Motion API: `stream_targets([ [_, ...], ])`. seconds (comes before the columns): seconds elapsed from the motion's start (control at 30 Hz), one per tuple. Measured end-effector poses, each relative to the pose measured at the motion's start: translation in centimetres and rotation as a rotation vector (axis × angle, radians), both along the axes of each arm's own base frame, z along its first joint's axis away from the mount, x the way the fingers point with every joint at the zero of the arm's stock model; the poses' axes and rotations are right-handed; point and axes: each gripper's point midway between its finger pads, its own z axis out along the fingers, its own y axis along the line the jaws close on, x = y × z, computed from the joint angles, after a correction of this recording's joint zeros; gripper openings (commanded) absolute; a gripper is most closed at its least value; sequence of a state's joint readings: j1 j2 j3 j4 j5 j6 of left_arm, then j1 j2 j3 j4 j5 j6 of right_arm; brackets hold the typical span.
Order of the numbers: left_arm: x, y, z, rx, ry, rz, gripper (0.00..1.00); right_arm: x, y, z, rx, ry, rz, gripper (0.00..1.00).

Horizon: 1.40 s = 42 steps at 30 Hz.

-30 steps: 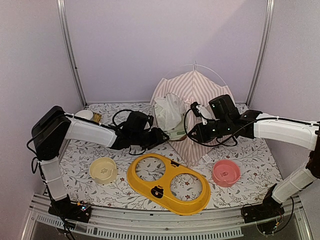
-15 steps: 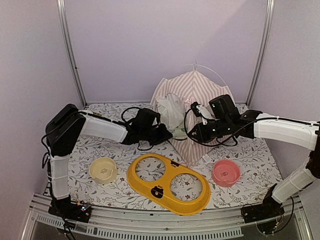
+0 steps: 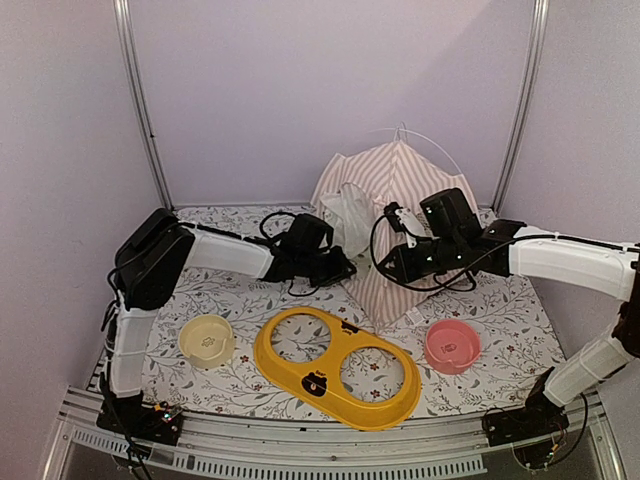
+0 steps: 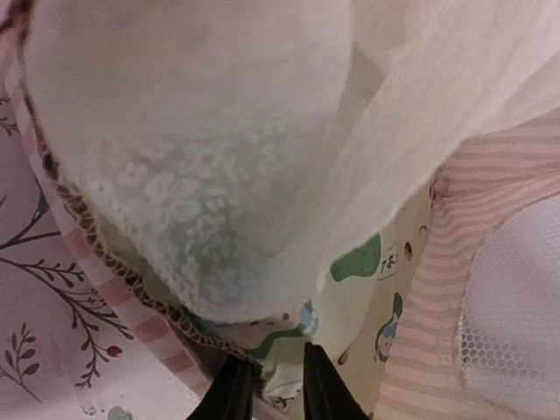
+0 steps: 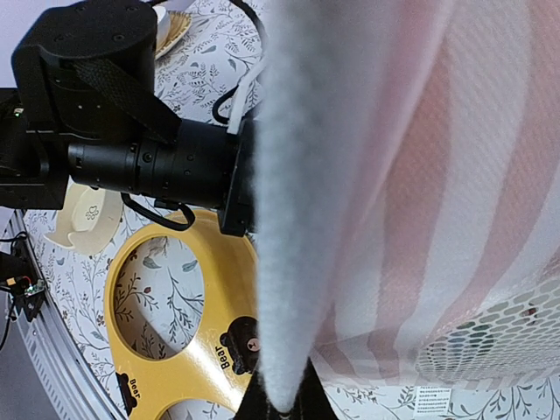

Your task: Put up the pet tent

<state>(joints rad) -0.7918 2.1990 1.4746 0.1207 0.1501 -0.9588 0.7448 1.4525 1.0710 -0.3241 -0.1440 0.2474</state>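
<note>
Between the two grippers, at the far middle of the table [image 3: 520,310]: tent [image 3: 400,195], pink-and-white striped, half raised and slumped, base on the table, peak toward the back wall. Thin white pole [image 3: 432,148] arching free above the peak. Sheer curtain [image 3: 350,215] bunched on the flank facing the left gripper [image 3: 343,268].

Left gripper stretched in low from the left, tip against the lower edge of the tent. In its wrist view, fingers [image 4: 234,394] close together with a strip of hem and printed lining [image 4: 367,280] between them: slightly open, not clenched on the tent. Just ahead of and above the fingertips, lace curtain hanging in a soft bulge; striped cloth to their right.

Right gripper [image 3: 384,268] stretched in from the right, tip buried in the striped front panel, just beside the left gripper. In its wrist view, jaws closed tight on a fuzzy white fold of tent edge running down into them; striped cloth draped to its right, black wrist of the left arm [image 5: 149,166] lying straight across from it.

Nearer the bases than both grippers: yellow two-hole stand [image 3: 335,362], flat on the table, far rim near the tent's lowest corner. Cream bowl [image 3: 207,341] left of the stand, below the left forearm. Pink bowl [image 3: 452,346] right of the stand, below the right forearm, apart from the tent
</note>
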Motion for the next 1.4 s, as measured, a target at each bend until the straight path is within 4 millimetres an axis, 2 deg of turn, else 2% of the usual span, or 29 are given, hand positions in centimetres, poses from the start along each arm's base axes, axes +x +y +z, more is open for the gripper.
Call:
stream_targets([
  [0.07, -0.2, 0.2, -1.0, 0.022, 0.014, -0.004, 0.32, -0.1, -0.1, 0.0, 0.000, 0.000, 0.000, 0.00],
  [0.1, -0.3, 0.2, -1.3, 0.026, 0.016, -0.005, 0.39, -0.2, -0.2, -0.1, -0.002, 0.000, -0.001, 0.00],
  [0.2, -0.9, 0.5, -0.8, 0.026, 0.000, -0.013, 0.52, -0.1, -0.6, 0.0, -0.006, -0.004, -0.011, 0.00],
  [0.3, -1.9, 1.4, 0.2, 0.031, -0.021, -0.019, 0.57, 0.3, -1.3, 0.2, -0.005, -0.004, -0.029, 0.00],
  [0.43, -3.3, 3.1, 2.0, 0.057, -0.058, -0.013, 0.58, 0.8, -2.4, 0.5, -0.007, -0.008, -0.054, 0.00],
  [0.5, -3.7, 4.0, 3.6, 0.067, -0.087, -0.006, 0.60, 0.9, -2.7, 0.4, -0.016, -0.008, -0.060, 0.00],
  [0.63, -4.0, 5.5, 8.6, 0.065, -0.196, 0.006, 0.64, 1.0, -3.1, 0.3, -0.029, -0.009, -0.063, 0.00],
  [0.73, -3.5, 6.9, 11.9, 0.072, -0.284, 0.017, 0.65, 1.0, -3.1, 0.3, -0.030, -0.010, -0.062, 0.00],
  [0.83, -1.5, 8.5, 13.7, 0.097, -0.350, 0.018, 0.68, 0.8, -3.2, 0.0, -0.030, -0.007, -0.059, 0.00],
  [0.93, 2.3, 11.1, 14.9, 0.151, -0.417, 0.035, 0.68, 0.7, -3.3, 0.0, -0.027, -0.008, -0.057, 0.00],
  [1.03, 5.7, 11.9, 16.2, 0.183, -0.488, 0.016, 0.68, 0.5, -3.3, 0.0, -0.023, -0.008, -0.054, 0.00],
  [1.13, 8.2, 11.5, 17.2, 0.216, -0.566, -0.042, 0.68, 0.4, -3.3, 0.1, -0.021, -0.008, -0.052, 0.00],
  [1.23, 9.4, 9.9, 17.2, 0.242, -0.625, -0.128, 0.69, 0.2, -3.4, 0.1, -0.019, -0.008, -0.050, 0.01],
  [1.4, 11.4, 8.4, 15.8, 0.298, -0.668, -0.203, 0.71, 0.2, -3.4, 0.2, -0.017, -0.007, -0.049, 0.00],
])
